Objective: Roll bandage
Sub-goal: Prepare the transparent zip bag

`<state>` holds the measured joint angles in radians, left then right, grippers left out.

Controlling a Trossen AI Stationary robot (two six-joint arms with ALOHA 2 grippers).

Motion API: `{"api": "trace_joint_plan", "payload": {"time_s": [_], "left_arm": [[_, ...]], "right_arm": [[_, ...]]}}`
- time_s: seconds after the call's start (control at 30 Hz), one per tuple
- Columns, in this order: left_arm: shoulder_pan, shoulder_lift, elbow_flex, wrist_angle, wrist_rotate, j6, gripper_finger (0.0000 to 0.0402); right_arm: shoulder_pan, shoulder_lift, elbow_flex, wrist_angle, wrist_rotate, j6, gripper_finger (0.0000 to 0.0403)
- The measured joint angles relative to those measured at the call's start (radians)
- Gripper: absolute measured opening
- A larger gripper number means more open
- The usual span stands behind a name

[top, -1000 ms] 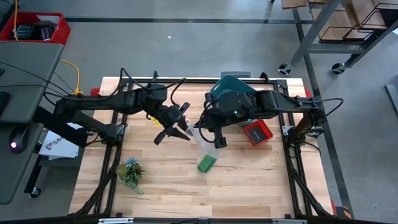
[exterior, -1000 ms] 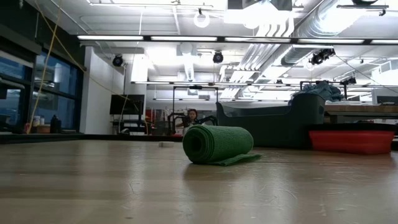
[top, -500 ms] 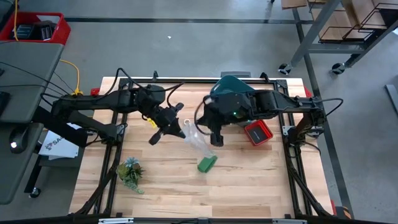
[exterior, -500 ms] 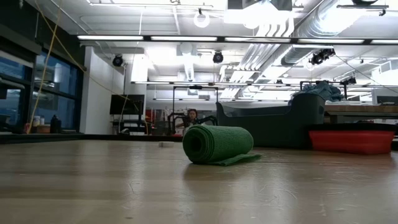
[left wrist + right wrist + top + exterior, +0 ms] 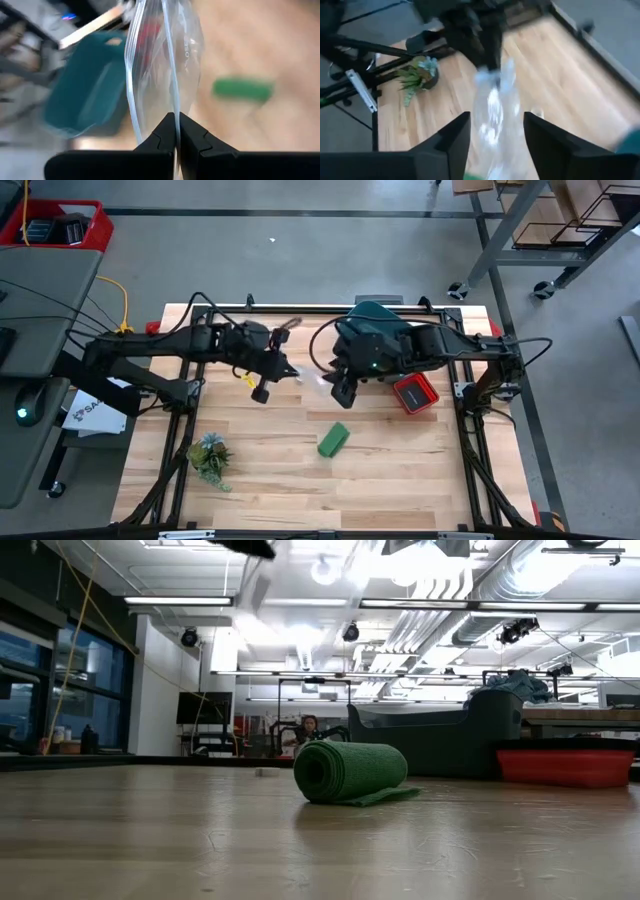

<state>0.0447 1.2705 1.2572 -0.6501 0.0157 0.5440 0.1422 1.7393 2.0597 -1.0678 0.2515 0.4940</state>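
The bandage (image 5: 333, 439) is a small green roll lying on its side on the wooden table (image 5: 400, 480), its loose end flat under it in the low view (image 5: 350, 773). It also shows in the left wrist view (image 5: 242, 89). No gripper touches it. My left gripper (image 5: 290, 370) is above the table's far middle, shut on a clear plastic zip bag (image 5: 167, 60). My right gripper (image 5: 342, 388) is open just right of the bag (image 5: 492, 112), which shows in the gap between its fingers (image 5: 452, 145). I see no touch. My left gripper pinches an edge of the clear bag (image 5: 176, 112) between its two shut fingers (image 5: 162, 140). The bag reaches out ahead of the fingertips, slack and crinkled. It is lifted clear of the table. One layer or several, I cannot tell.
A teal bin (image 5: 375, 315) and a red box (image 5: 415, 392) stand at the far right, behind my right arm. A small leafy plant (image 5: 210, 458) stands near the left front. Bare wood lies around the roll and toward the near edge.
My left gripper has drawn back toward the table's far left and down, still shut on the clear bag, which is clear of the table beside the roll. My right gripper has moved toward the far edge. The green roll has stayed put.
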Motion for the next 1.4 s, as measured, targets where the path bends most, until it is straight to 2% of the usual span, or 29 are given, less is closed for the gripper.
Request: {"api": "trace_joint_plan", "payload": {"time_s": [0.1, 0.2, 0.37, 0.5, 0.63, 0.73, 0.93, 1.03, 1.4], "left_arm": [[-0.044, 0.0, 0.0, -0.049, -0.151, 0.177, 0.0], [-0.081, 0.011, -0.001, -0.058, -0.178, 0.272, 0.0], [-0.156, 0.069, -0.001, -0.024, -0.185, 0.398, 0.0], [-0.203, 0.136, -0.001, 0.031, -0.29, 0.516, 0.0], [-0.213, 0.176, -0.001, 0.102, -0.373, 0.594, 0.0], [-0.211, 0.18, -0.001, 0.156, -0.42, 0.581, 0.0], [-0.211, 0.164, -0.001, 0.203, -0.44, 0.588, 0.0], [-0.217, 0.163, -0.001, 0.228, -0.44, 0.587, 0.0], [-0.223, 0.164, -0.001, 0.349, -0.421, 0.594, 0.0]], "right_arm": [[-0.012, 0.0, 0.0, -0.126, -0.012, 0.16, 0.0182], [-0.023, 0.0, 0.0, -0.199, -0.012, 0.282, 0.0183], [-0.062, 0.007, 0.0, -0.105, -0.098, 0.373, 0.0183], [-0.09, 0.05, 0.0, -0.021, -0.229, 0.381, 0.0183], [-0.088, 0.089, 0.0, 0.01, -0.297, 0.369, 0.0183], [-0.077, 0.108, -0.001, -0.025, -0.286, 0.362, 0.0183], [-0.063, 0.106, 0.0, -0.055, -0.223, 0.388, 0.0183], [-0.062, 0.108, -0.001, -0.068, -0.175, 0.396, 0.0183], [-0.062, 0.107, 0.0, -0.09, -0.142, 0.403, 0.0178]]}}
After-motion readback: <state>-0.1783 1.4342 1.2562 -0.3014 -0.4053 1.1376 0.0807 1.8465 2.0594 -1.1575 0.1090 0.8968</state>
